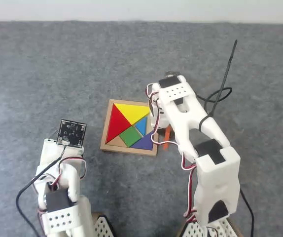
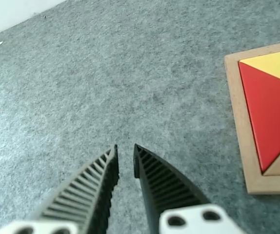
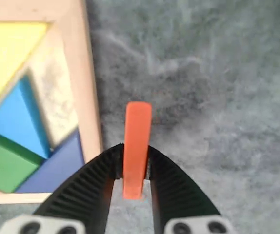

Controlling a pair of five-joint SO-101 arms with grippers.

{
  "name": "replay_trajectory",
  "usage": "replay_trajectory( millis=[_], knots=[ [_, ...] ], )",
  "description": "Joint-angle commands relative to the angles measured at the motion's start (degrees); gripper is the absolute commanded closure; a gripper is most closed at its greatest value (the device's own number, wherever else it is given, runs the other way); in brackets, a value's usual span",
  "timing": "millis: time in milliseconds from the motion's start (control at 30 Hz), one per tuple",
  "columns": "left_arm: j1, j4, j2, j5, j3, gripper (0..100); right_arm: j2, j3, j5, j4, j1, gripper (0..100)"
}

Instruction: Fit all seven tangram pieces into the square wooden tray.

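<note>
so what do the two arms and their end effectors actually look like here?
Left arm and right arm: white plastic shells, black servos, hole-grid plates, red, white and black wire bundles. The left one also carries a black camera board and a black cable. Left end effector and right end effector: tapered black fingers, ribbed, on white bases.

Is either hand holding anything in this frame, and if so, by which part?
The right hand pinches the orange piece across its flat faces near its middle, just beside the tray. The left hand holds nothing.
</note>
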Motion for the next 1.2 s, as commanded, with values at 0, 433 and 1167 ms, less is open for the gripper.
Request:
replay_trajectory(
  millis=[0,433,1167],
  knots=[
    [-0.44,-1.49,-0.79,-0.53,-0.75,95,-2.59,-5.36,0.88,0.92,-1.1,96.7],
    [-0.44,-1.49,-0.79,-0.53,-0.75,95,-0.31,-7.56,6.33,-11.56,-10.59,96.7],
    [-0.44,-1.49,-0.79,-0.53,-0.75,95,-0.66,-12.04,8.18,-5.76,-4.53,76.8]
  ],
)
